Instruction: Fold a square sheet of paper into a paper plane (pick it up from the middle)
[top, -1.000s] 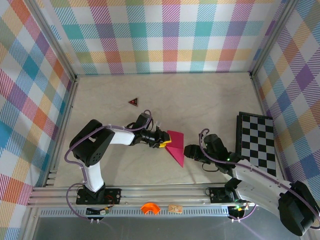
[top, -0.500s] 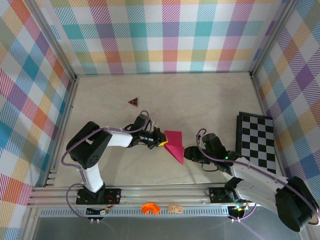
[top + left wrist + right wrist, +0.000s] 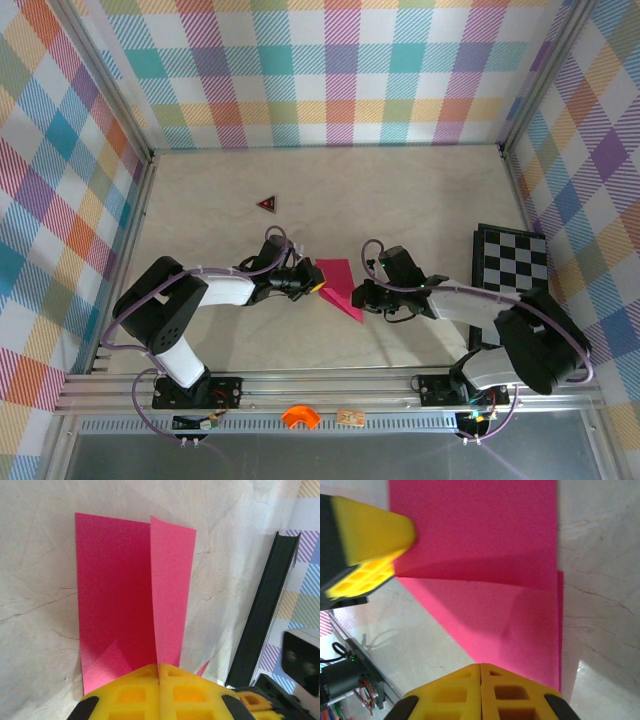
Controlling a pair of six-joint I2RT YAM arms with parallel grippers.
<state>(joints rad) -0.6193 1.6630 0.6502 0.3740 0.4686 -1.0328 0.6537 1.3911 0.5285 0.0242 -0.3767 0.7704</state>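
Note:
The magenta-pink square sheet of paper lies partly folded at mid-table, with one flap standing up along a crease. My left gripper comes in low from the left. In the left wrist view the sheet runs into the seam of the shut yellow fingertips, so the raised fold is pinched there. My right gripper meets the sheet's right edge. In the right wrist view the right gripper has its fingers pressed together at the sheet's near edge. The left gripper's yellow finger sits at the left side.
A black-and-white checkerboard lies at the right, close behind the right arm. A tiny dark red triangle rests on the table behind the left arm. An orange piece sits on the front rail. Plaid walls enclose three sides.
The right gripper has moved left up to the sheet and shut on its edge. The left gripper has closed on the fold, and the sheet has shifted slightly left.

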